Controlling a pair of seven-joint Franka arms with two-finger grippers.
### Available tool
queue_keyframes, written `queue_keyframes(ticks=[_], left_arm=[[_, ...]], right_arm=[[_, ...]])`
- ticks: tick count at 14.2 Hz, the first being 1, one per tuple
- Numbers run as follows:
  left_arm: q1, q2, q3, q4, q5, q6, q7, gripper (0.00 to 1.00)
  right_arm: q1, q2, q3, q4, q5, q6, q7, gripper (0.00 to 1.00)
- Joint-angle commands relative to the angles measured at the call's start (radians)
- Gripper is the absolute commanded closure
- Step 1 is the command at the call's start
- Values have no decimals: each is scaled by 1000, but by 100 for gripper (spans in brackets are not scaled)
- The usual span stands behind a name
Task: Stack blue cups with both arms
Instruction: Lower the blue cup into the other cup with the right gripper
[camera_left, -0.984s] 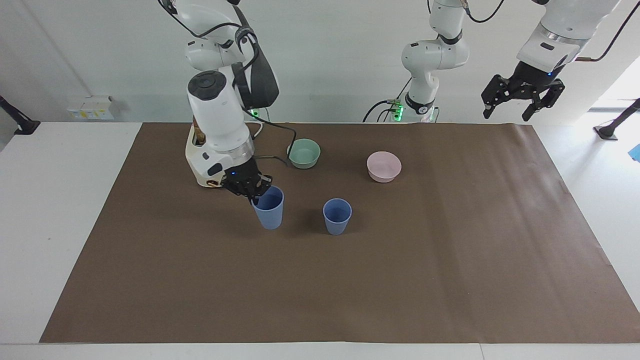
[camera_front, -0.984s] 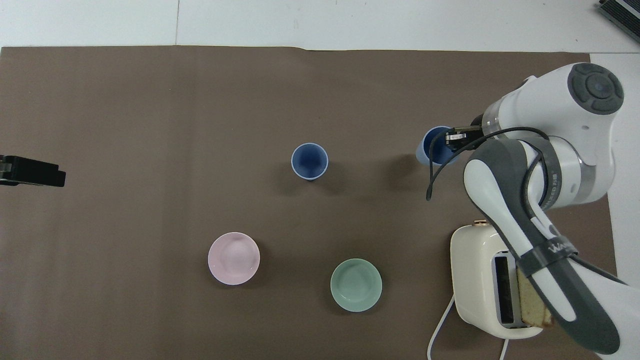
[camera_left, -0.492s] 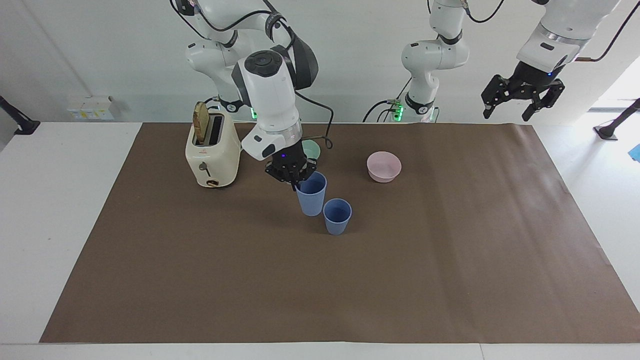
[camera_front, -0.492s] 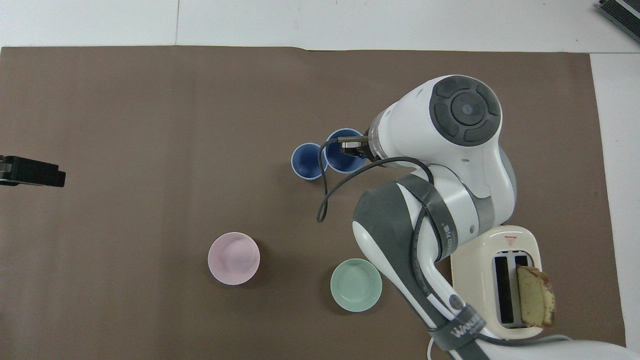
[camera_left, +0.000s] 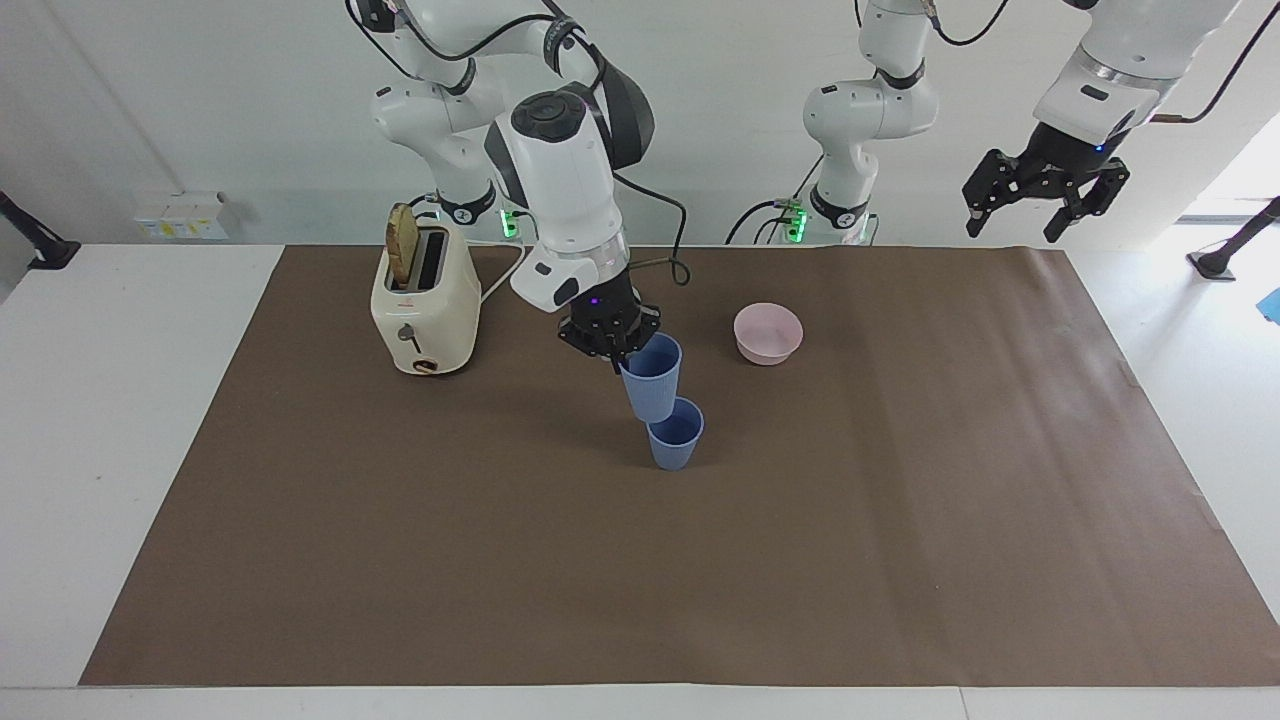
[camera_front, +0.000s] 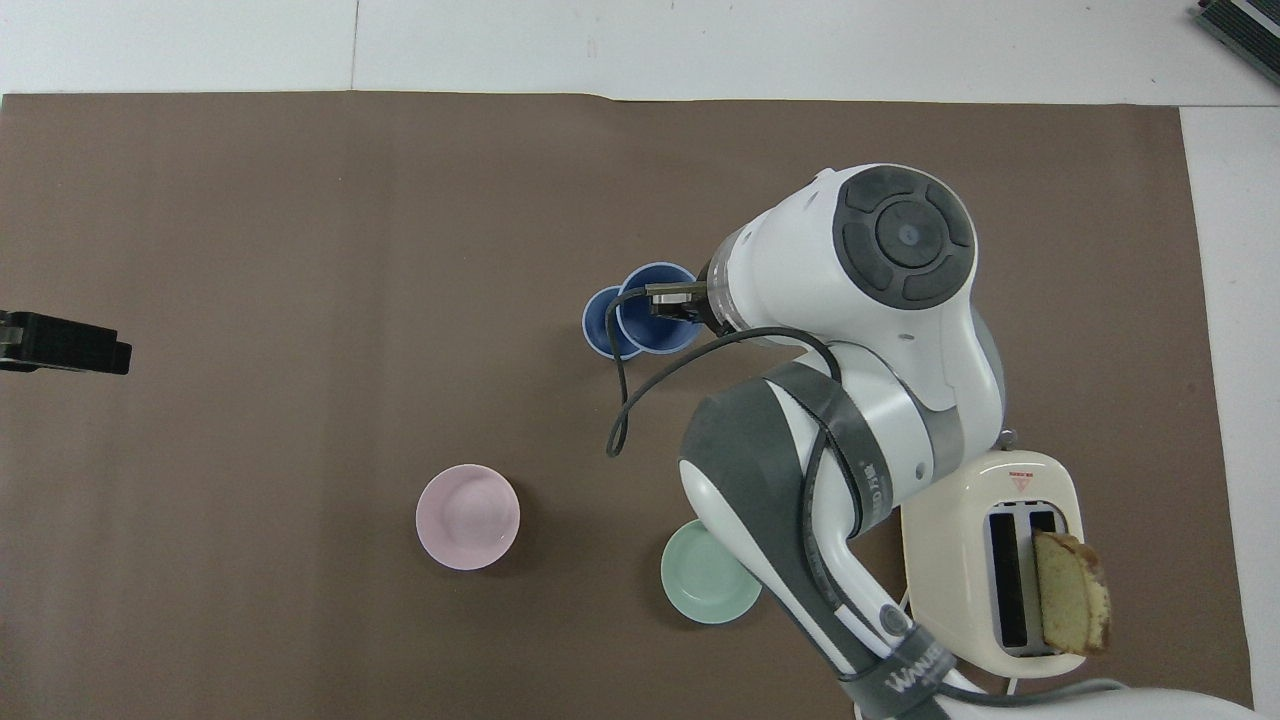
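Note:
One blue cup (camera_left: 675, 437) stands upright on the brown mat near the table's middle. My right gripper (camera_left: 616, 356) is shut on the rim of the other blue cup (camera_left: 652, 380), which hangs tilted in the air with its base just above the standing cup's rim. In the overhead view the held cup (camera_front: 655, 312) overlaps the standing cup (camera_front: 597, 326), and the right gripper (camera_front: 676, 300) pinches its rim on the side toward the right arm's end. The left gripper (camera_left: 1045, 192) waits raised and open off the mat at the left arm's end; only its tip (camera_front: 62, 342) shows from overhead.
A pink bowl (camera_left: 768, 333) sits nearer to the robots than the cups, toward the left arm's end. A mint-green bowl (camera_front: 705, 582) lies partly under the right arm. A cream toaster (camera_left: 425, 300) with a bread slice (camera_left: 403, 234) stands at the right arm's end.
The right arm has carried the held blue cup from near the toaster toward the left arm's end, up and over the standing cup. The left arm has not moved.

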Motion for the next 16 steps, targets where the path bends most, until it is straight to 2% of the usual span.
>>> queue_keyframes(ticks=[1, 10, 16], left_arm=[[11, -11, -2, -1, -9, -19, 9, 0], [11, -11, -2, -1, -9, -19, 9, 0], [11, -11, -2, -1, -9, -19, 9, 0]], right_arm=[[-3, 29, 7, 19, 30, 28, -25, 100], [11, 44, 7, 7, 46, 46, -61, 100], [17, 85, 7, 9, 46, 81, -61, 100]])
